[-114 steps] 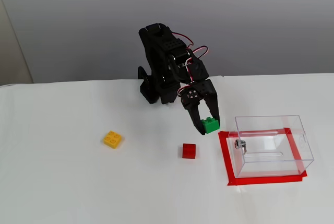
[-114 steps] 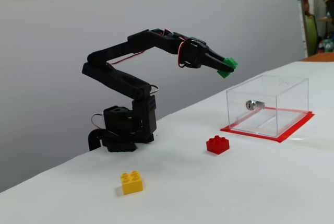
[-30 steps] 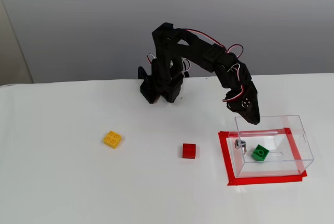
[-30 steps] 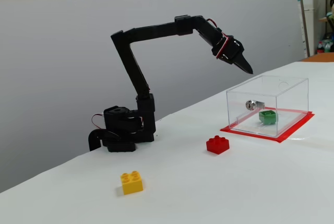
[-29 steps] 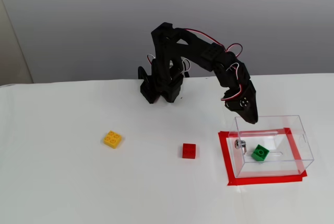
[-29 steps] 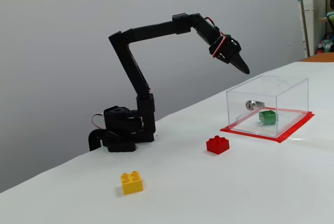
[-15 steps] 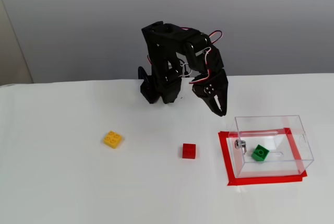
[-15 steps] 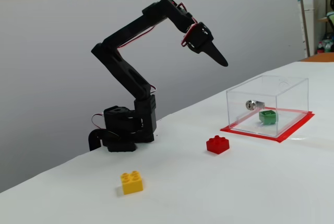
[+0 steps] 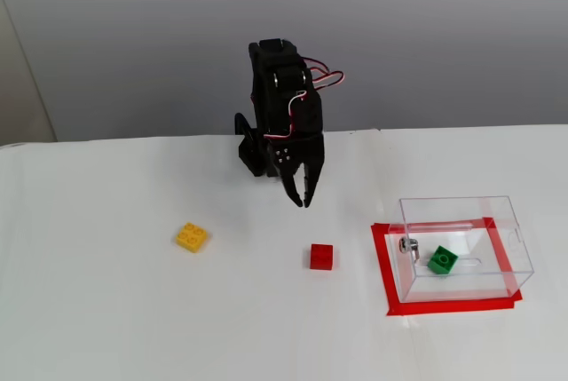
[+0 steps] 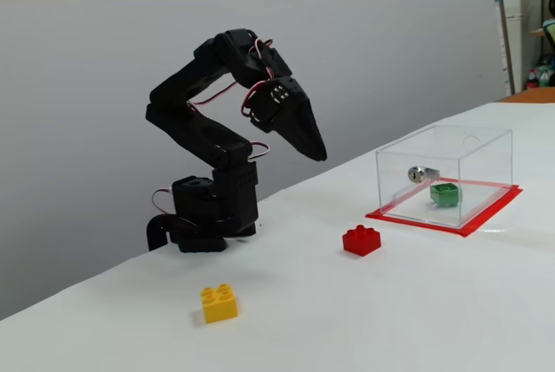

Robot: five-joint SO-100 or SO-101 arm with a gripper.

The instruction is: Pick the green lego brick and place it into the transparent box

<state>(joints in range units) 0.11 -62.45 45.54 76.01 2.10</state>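
The green lego brick lies on the floor of the transparent box, beside the small metal knob on the box's left wall. The side fixed view shows the same green lego brick through the clear wall of the transparent box. My gripper hangs shut and holds nothing, pointing down over the table. It is left of the box and close to the arm's base. In the side view the gripper is above the table and well clear of the box.
A red brick lies between the gripper and the box, also seen as the red brick from the side. A yellow brick sits farther left. Red tape frames the box's base. The arm's base stands at the back.
The green brick went from my gripper into the box. The arm then swung back left and folded toward its base, with the gripper shut and away from the box.
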